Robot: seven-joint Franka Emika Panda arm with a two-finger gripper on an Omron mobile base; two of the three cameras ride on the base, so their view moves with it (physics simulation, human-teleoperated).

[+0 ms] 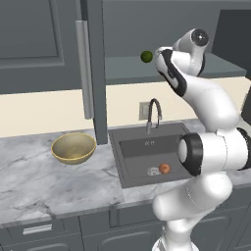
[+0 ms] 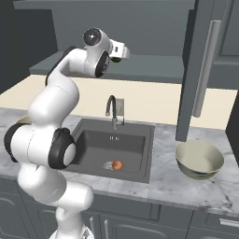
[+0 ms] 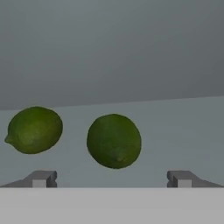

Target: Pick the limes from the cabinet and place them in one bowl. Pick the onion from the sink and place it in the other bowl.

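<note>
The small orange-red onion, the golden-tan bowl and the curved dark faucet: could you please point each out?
Small orange-red onion (image 1: 164, 168): left base view, its middle.
Wide golden-tan bowl (image 1: 58, 144): left base view, its left rim.
Curved dark faucet (image 2: 111, 108): right base view, its arched neck.

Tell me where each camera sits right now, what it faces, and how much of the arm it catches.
Left base view: behind the arm to its left, looking over the sink, the golden-tan bowl and a lime on the cabinet shelf; the arm rises at lower right.
Right base view: behind to its right, facing the sink, the onion and the cream-grey bowl; the arm rises at lower left.
Hand view: on the hand, facing two limes on the shelf; the end effector is open.
Both base views share the sink, the faucet and the onion.
</note>
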